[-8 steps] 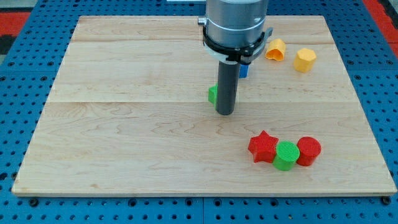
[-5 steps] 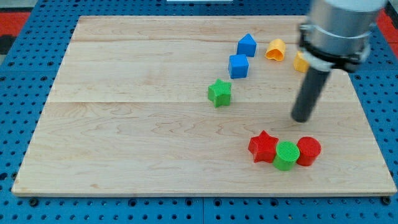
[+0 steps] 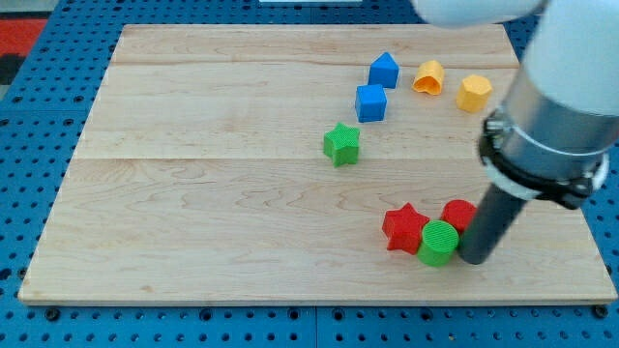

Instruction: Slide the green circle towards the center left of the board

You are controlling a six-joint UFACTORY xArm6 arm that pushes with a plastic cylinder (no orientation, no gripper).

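The green circle (image 3: 438, 243) sits near the view's bottom right of the wooden board (image 3: 193, 193). It touches the red star (image 3: 404, 228) on its left, and a red round block (image 3: 458, 215) is just behind it on the right. My tip (image 3: 475, 259) rests on the board right against the green circle's right side. The rod hides part of the red round block.
A green star (image 3: 340, 144) lies near the board's middle. Two blue blocks (image 3: 371, 101) (image 3: 384, 70) sit above it. Two yellow-orange blocks (image 3: 428, 76) (image 3: 474, 92) lie at the view's top right. The arm's body (image 3: 556, 126) overhangs the right edge.
My tip swept from the green star across to the view's right, then down to the green circle's right side. The green circle and red star shifted slightly left; the red round block moved up.
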